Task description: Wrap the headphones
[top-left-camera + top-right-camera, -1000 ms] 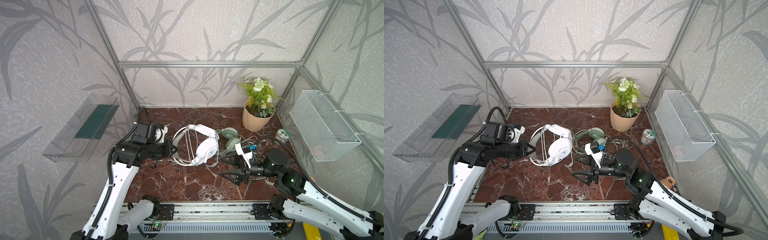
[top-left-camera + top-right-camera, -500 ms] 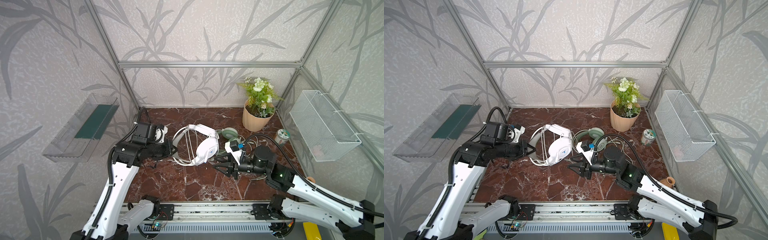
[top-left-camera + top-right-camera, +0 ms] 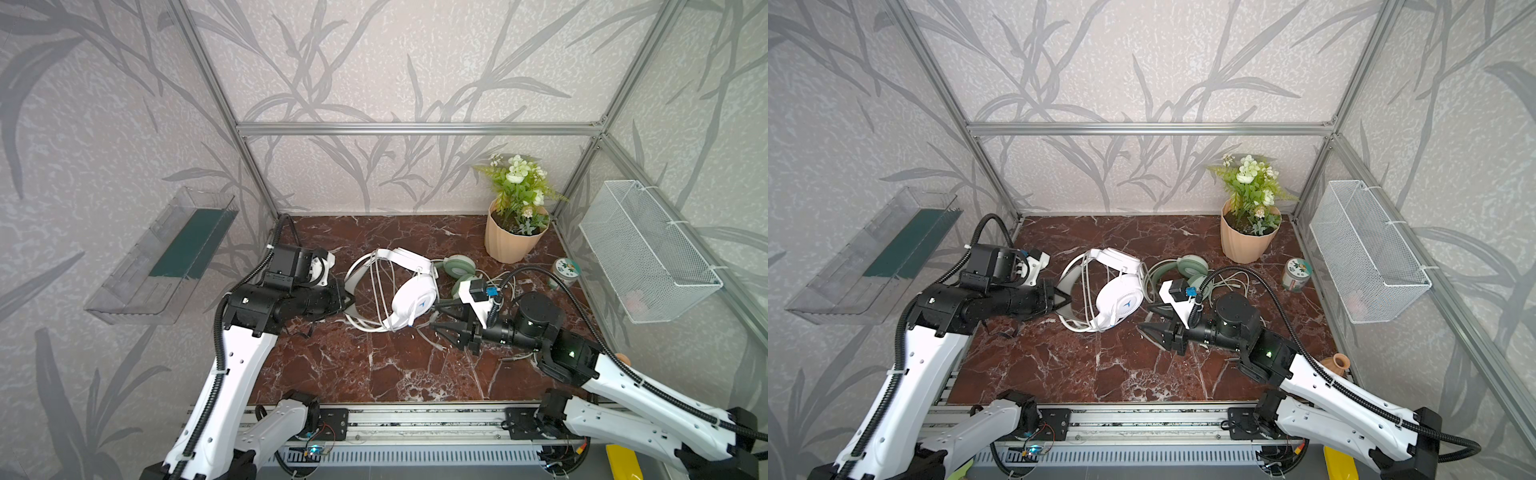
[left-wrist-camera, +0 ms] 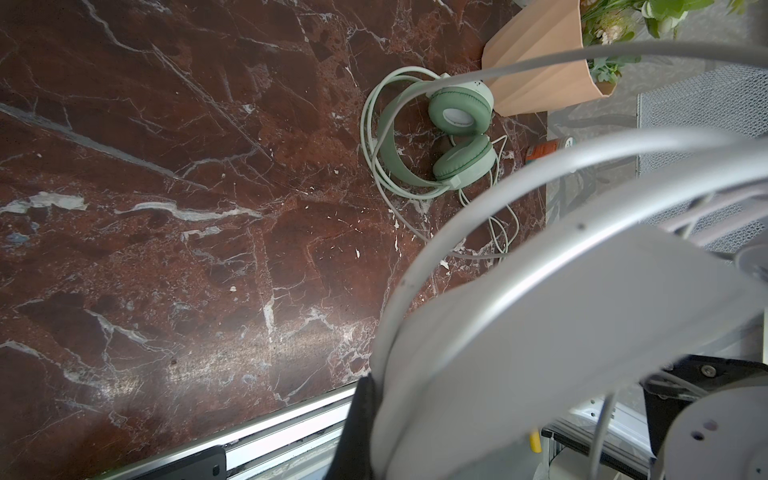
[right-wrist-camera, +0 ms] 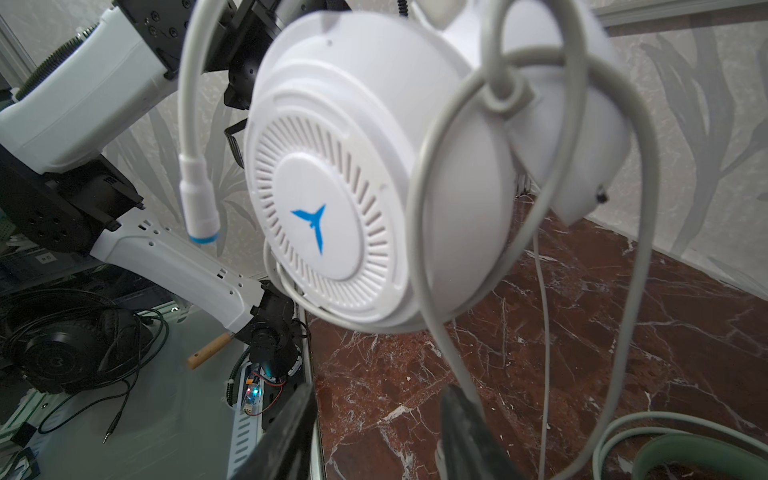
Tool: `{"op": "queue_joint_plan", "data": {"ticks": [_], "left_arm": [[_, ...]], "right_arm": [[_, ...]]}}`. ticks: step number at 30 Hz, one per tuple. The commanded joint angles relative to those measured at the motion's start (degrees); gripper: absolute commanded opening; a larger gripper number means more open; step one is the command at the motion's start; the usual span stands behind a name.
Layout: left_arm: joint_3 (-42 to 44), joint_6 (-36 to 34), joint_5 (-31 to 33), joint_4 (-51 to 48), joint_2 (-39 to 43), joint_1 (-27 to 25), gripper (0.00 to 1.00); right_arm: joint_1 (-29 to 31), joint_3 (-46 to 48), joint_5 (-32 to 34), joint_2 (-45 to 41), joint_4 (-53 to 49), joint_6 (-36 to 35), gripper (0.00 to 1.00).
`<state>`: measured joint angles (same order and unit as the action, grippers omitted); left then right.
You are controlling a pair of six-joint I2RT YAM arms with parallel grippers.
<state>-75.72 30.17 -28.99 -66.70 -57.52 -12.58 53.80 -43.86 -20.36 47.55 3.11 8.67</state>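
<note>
While the left gripper [image 3: 347,299] is clamped tight on the headband of the white headset [image 3: 415,295], that headset sits mid-table with its cups turned toward the right arm and its cable [image 5: 415,216] looped in several turns over band and cups. Just beside the near cup, the right gripper [image 3: 448,321] has its jaws partly apart with nothing pinched between them; in the right wrist view one strand of cable hangs down against one finger [image 5: 473,440]. Behind it, the green headset [image 3: 457,268] lies flat on the table [image 3: 353,365] near the plant pot [image 3: 511,245], with loose coils of its own lead beside it
</note>
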Motion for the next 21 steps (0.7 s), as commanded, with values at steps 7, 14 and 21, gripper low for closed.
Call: {"op": "queue_joint_plan", "data": {"ticks": [7, 14, 21], "left_arm": [[-0.99, 0.00, -1.24, 1.44, 1.61, 0.27, 0.00], [-1.08, 0.00, -1.46, 1.81, 1.09, 0.27, 0.00], [-1.10, 0.43, -2.20, 2.13, 1.16, 0.27, 0.00]], "right_arm": [[0.25, 1.19, -1.70, -4.77, 0.00, -3.14, 0.65], [0.24, 4.57, -2.10, -8.34, 2.64, -1.93, 0.66], [0.12, -0.42, 2.77, 0.99, 5.34, -4.70, 0.63]]}}
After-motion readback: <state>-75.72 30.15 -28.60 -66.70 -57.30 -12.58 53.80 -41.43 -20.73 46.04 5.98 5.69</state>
